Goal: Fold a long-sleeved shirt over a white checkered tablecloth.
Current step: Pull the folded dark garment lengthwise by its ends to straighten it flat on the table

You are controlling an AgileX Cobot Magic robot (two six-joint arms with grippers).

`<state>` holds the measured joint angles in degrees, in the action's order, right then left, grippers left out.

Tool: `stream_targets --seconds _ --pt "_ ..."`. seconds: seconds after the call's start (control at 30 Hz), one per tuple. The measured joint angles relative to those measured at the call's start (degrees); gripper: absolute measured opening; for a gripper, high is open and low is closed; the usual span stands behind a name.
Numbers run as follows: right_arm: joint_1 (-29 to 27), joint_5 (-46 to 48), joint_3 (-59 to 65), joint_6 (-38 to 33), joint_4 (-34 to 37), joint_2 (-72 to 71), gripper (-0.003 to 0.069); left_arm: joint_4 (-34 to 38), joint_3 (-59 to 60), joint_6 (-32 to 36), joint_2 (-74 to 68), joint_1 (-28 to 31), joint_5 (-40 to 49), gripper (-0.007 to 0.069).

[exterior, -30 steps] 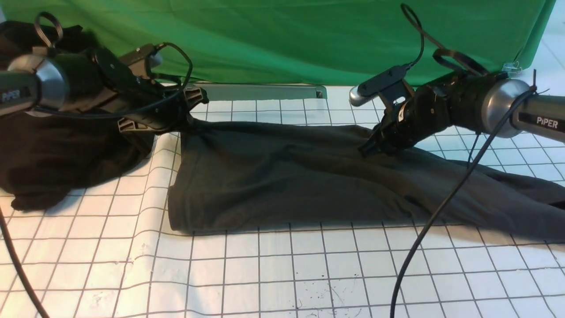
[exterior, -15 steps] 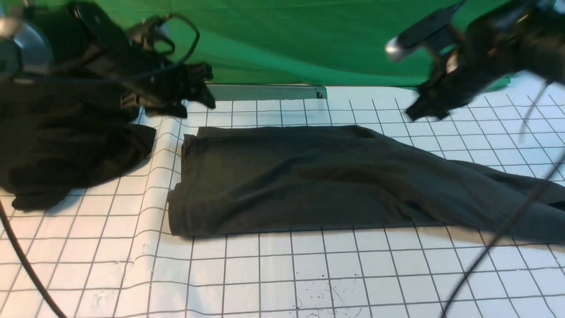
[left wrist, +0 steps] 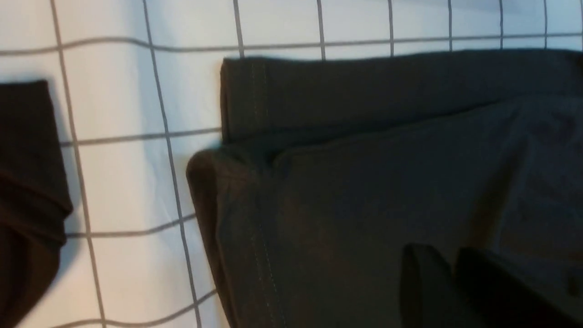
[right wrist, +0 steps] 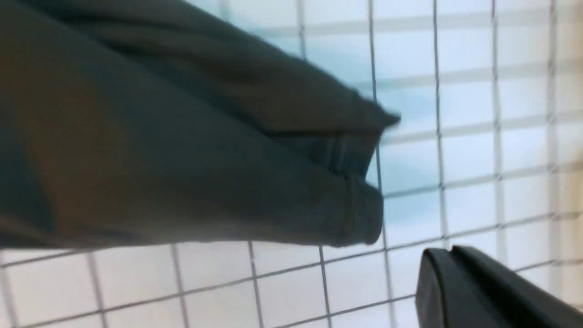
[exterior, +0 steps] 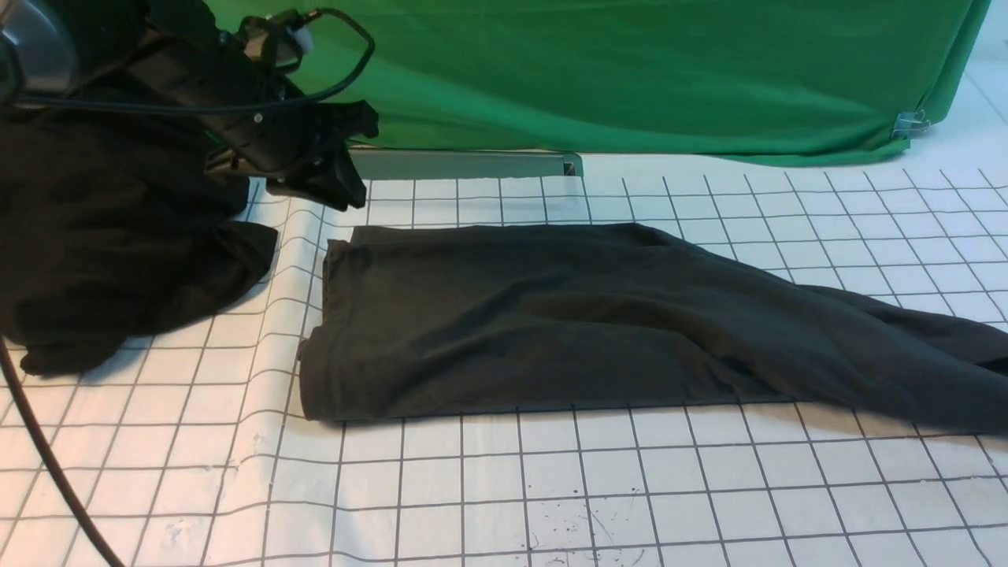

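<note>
Hovering just past the far-left corner of the long-sleeved shirt (exterior: 551, 315), L gripper (exterior: 356, 161) tilts down w/ jaws apart & empty, shirt folded flat on the white checkered tablecloth (exterior: 551, 488), R gripper (right wrist: 435, 269) near its cuff (right wrist: 360, 218), jaws can't tell.

Cloth colours and patterns around the black left gripper (exterior: 346, 161).
Plain charcoal-grey long-sleeved shirt (exterior: 551, 315); white checkered tablecloth (exterior: 551, 488) with thin dark-grey grid; deeper-black heap of cloth (exterior: 102, 260) beside it; bright green fabric (exterior: 630, 71) behind.
</note>
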<state>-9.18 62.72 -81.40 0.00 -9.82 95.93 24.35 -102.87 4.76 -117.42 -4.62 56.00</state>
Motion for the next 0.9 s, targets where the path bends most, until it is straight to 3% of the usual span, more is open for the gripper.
stream_targets --seconds 0.07,0.17,0.4,0.9 --pt "-3.57 -4.18 4.19 0.00 2.56 0.79 0.0010 0.00 0.00 0.34 0.00 0.00 0.00 0.0011" --pt "-7.06 -10.44 9.06 -0.51 5.16 2.88 0.0083 0.00 0.00 0.70 0.00 0.00 0.00 0.0000" --pt "-8.28 -17.29 11.89 1.31 7.32 7.94 0.0295 0.97 0.00 1.22 0.00 0.00 0.21 0.0000" --pt "-8.00 -18.56 9.98 0.68 11.34 8.28 0.0319 5.11 0.00 1.22 0.00 0.00 0.38 0.0001"
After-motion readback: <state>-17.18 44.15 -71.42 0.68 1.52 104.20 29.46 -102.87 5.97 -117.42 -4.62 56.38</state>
